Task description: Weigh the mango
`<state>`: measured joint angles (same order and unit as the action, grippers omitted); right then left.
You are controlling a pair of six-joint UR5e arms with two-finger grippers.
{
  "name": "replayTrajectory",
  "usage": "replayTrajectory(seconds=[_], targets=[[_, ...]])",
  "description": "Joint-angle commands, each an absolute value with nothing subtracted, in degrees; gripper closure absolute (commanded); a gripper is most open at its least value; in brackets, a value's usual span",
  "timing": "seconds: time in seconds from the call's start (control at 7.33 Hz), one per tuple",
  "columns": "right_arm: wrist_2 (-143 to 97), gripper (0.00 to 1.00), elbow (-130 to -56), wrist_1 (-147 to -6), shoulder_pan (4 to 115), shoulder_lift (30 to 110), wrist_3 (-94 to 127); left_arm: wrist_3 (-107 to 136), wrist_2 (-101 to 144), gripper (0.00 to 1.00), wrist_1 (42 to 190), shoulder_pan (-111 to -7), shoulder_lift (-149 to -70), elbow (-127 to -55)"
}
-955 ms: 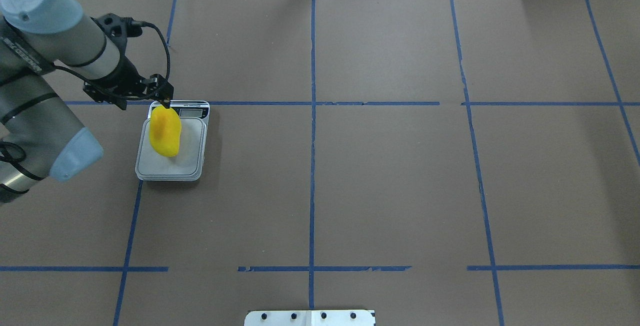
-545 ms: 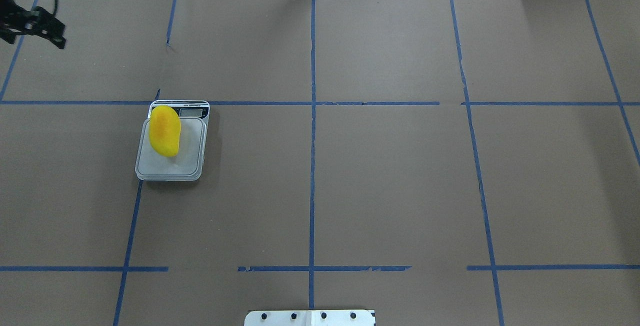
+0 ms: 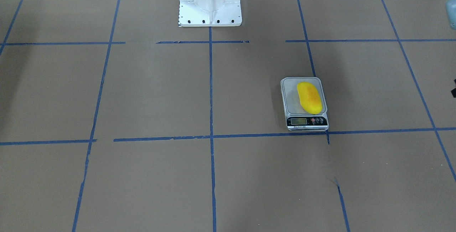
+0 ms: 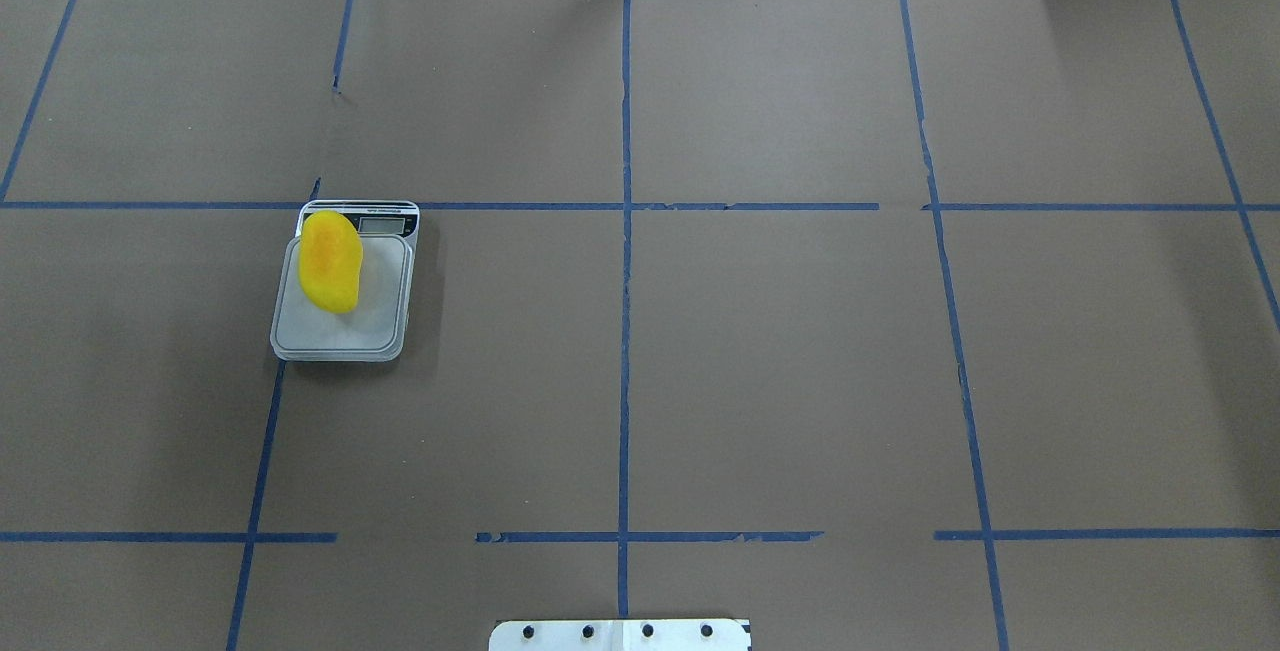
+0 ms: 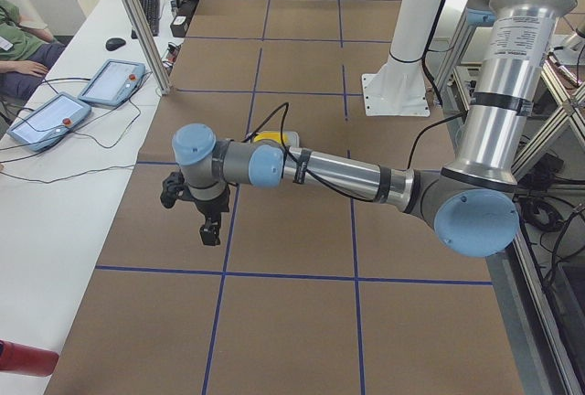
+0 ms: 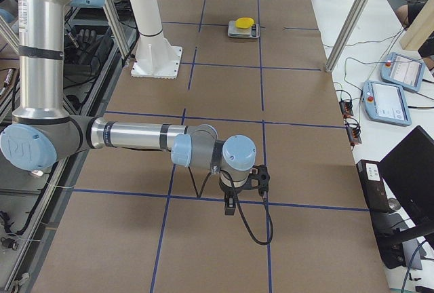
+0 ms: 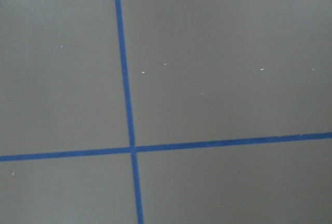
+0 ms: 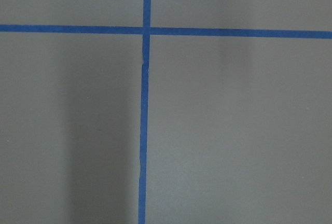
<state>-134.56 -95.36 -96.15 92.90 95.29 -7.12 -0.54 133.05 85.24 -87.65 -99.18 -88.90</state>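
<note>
Hanging high over the brown paper-covered table [image 4: 780, 361], my left pincer [image 5: 211, 232] points its black fingers straight down, near a blue tape line [image 5: 219, 258]. Only the side view from my left end of the table catches it, so I cannot tell whether its fingers are apart or together. My right pincer [image 6: 230, 206] hangs the same way at the opposite end of the table, close to a crossing of tape lines. It too shows only from the side, so I cannot tell its state either. Each wrist camera shows brown paper with a cross of blue tape. Well apart from both pincers, the small oblong bright yellow mango with an orange blush [image 4: 330, 261] lies on its side on the pale platform of the flat grey kitchen scale [image 4: 345, 336]. The scale stands on my left half of the table, just on my side of a crosswise tape line. The mango rests along the platform's edge toward my left, its far end by the dark display strip [image 4: 385, 225].
</note>
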Motion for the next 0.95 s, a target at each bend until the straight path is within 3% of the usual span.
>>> replayTrajectory(seconds=[0.0, 0.82], targets=[[-134.6, 0.0, -95.4, -96.2, 92.9, 95.3, -7.1, -4.1, 133.9, 0.0, 88.8, -90.2, -94.3, -87.2], [-134.6, 0.0, -95.4, -96.2, 92.9, 95.3, -7.1, -6.3, 136.1, 0.0, 92.7, -90.3, -89.5, -87.6]])
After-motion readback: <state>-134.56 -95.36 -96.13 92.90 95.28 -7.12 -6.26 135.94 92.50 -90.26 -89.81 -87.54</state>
